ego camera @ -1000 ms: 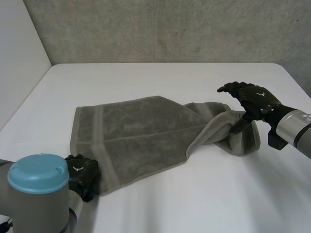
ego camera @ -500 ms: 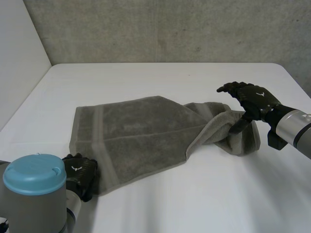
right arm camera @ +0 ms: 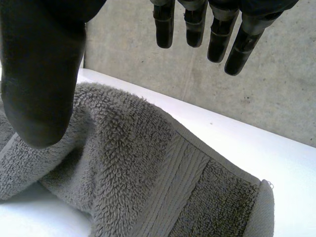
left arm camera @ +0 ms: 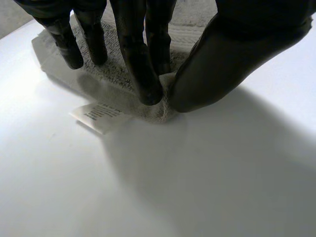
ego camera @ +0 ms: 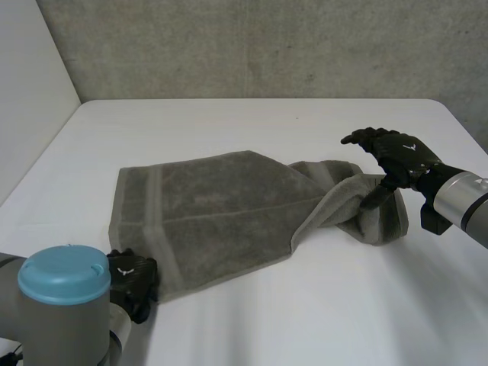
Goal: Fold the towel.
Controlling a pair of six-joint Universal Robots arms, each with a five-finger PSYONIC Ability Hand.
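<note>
The white table (ego camera: 252, 320) takes up most of the head view, with a grey concrete wall (ego camera: 267, 46) across the upper part of the frame. The grey towel (ego camera: 221, 206) lies across the middle of the table. Its left and centre part is spread flat, with 1 corner at the lower left. Its right end is gathered into a raised, rolled fold at centre right.

The 2 arms come in from the sides. The left arm (ego camera: 65, 305) with its light-blue cap fills the lower left. The right arm (ego camera: 465, 202) enters at the right edge.

The left hand (ego camera: 131, 276) sits at the lower left of the frame, on the towel's near left corner. In the left wrist view its fingers (left arm camera: 143, 59) and thumb (left arm camera: 222, 54) are closed in a pinch on that corner, the cloth squeezed between their tips, while the other fingers rest on the towel (left arm camera: 111, 74) beside them.

The right hand (ego camera: 400, 156) is at centre right, over the bunched end. Its fingers are spread straight out above the cloth and grip nothing. In the right wrist view the fingers (right arm camera: 217, 34) hang well apart from the thumb (right arm camera: 42, 74), with the towel (right arm camera: 138, 168) below the palm. In the head view the thumb points down against the raised fold.

A small white label (left arm camera: 97, 114) lies flat on the table just beside the pinched corner, joined to the towel's edge.
</note>
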